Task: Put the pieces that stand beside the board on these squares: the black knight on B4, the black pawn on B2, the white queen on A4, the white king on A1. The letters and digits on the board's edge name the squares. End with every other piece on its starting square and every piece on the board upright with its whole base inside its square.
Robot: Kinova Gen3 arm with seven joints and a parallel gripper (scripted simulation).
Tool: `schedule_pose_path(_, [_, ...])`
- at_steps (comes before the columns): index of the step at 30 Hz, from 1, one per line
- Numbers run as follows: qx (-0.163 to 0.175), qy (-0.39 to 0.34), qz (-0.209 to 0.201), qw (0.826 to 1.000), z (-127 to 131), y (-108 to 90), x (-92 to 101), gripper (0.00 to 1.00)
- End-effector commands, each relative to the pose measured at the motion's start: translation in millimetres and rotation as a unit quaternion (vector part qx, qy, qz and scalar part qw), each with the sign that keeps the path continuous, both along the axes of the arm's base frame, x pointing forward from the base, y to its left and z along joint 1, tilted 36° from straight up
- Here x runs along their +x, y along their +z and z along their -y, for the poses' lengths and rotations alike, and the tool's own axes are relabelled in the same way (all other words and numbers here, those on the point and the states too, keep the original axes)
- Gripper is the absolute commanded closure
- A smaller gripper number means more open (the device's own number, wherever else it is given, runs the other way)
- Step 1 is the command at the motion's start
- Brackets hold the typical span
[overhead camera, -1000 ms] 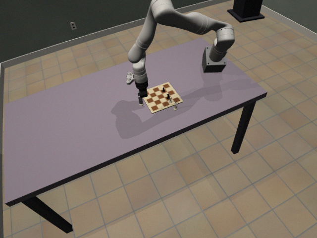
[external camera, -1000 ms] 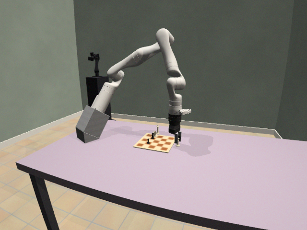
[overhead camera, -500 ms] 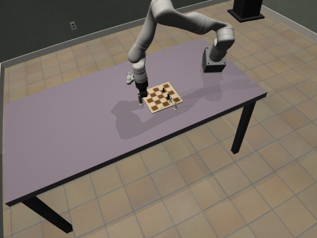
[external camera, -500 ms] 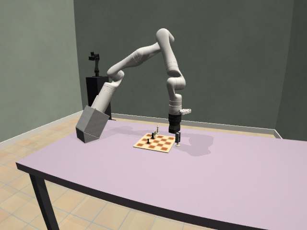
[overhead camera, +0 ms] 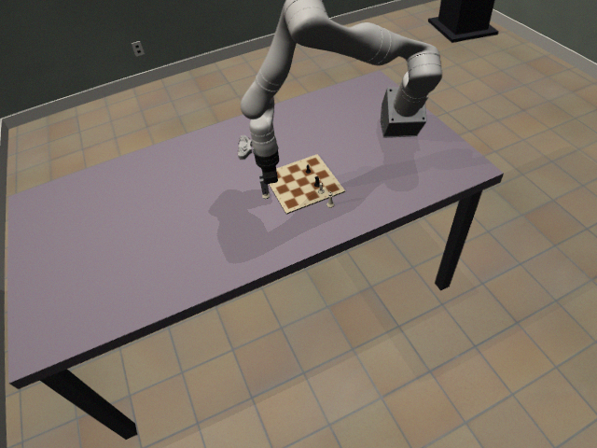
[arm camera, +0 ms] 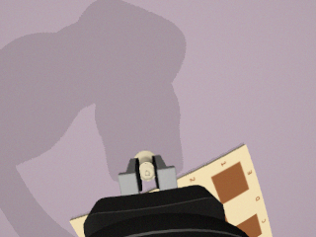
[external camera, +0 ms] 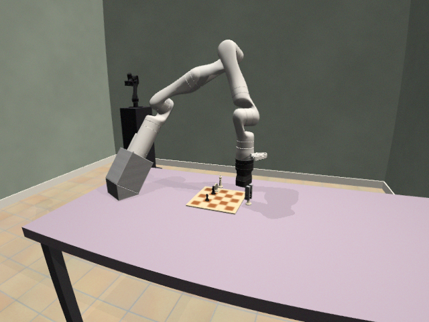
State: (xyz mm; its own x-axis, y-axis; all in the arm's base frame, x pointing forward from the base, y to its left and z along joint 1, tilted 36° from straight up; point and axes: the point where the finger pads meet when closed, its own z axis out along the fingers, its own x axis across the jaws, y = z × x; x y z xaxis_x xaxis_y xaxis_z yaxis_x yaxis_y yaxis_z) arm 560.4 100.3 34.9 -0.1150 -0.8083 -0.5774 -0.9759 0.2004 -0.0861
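My gripper (overhead camera: 264, 189) (external camera: 248, 196) (arm camera: 146, 168) is down at the table just beside the chessboard (overhead camera: 294, 205) (external camera: 200, 204) (arm camera: 197, 178). It is shut on the white queen (overhead camera: 265, 196) (external camera: 249, 202) (arm camera: 148, 172), whose base is at the table top. The white king (overhead camera: 330, 199) (external camera: 220, 180) stands upright on the table off a neighbouring side of the board. On the board stand a black pawn (overhead camera: 308, 168) (external camera: 207, 197), a black knight (overhead camera: 316, 181) (external camera: 212, 190) and a pale piece (overhead camera: 321, 189) (external camera: 216, 187) right by the knight. All look upright.
The arm's grey base block (overhead camera: 403, 114) (external camera: 126, 173) sits on the purple table (overhead camera: 145, 270) (external camera: 312, 242) behind the board. A black pedestal (overhead camera: 463, 19) (external camera: 133, 125) stands on the floor beyond the table.
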Motion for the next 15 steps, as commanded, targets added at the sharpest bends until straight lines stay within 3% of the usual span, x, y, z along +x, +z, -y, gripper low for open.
schedule_pose_path(1, [0.0, 0.0, 0.004, 1.0, -1, 0.9, 3.3, 1.0])
schedule_pose_path(8, [0.0, 0.0, 0.003, 1.0, 4, 9.5, 0.1, 1.0])
schedule_pose_path(15, [0.0, 0.0, 0.003, 1.0, 31, 48.9, -9.2, 1.0])
